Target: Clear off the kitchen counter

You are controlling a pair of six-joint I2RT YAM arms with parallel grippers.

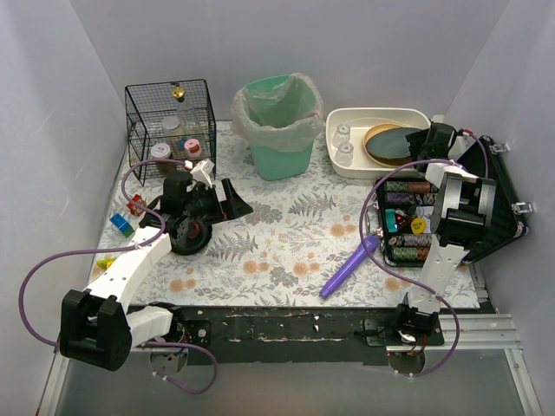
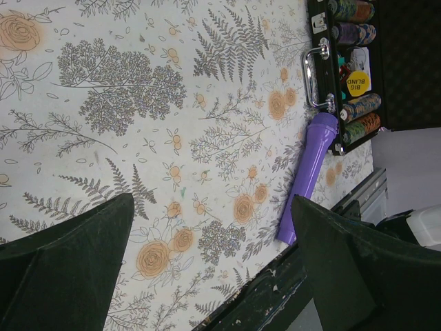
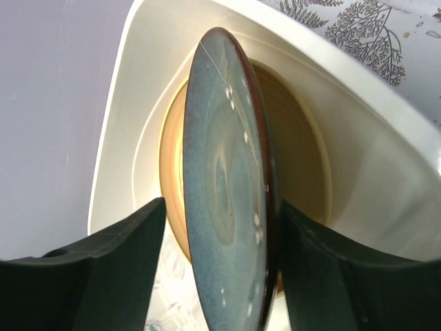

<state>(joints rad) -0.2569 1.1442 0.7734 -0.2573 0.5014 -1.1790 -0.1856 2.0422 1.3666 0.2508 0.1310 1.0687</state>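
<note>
Now the right hand (image 3: 222, 205) straddles a blue plate (image 3: 220, 172) in the white basin (image 3: 114, 138), upper right; grasping or not, I cannot tell. Left hand (image 2: 212, 200) hangs released over the table (image 1: 277, 225) at centre, purple tool (image 1: 347, 270) against the chip case (image 1: 408, 221), lower right

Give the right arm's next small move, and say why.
Probably draw the right gripper straight back, clear of the basin. The blue plate lies on the tan plate inside the basin. The jaws look parted from it, with a gap visible on one side, so it seems released. Backing off without tilting should avoid dragging it.
</note>
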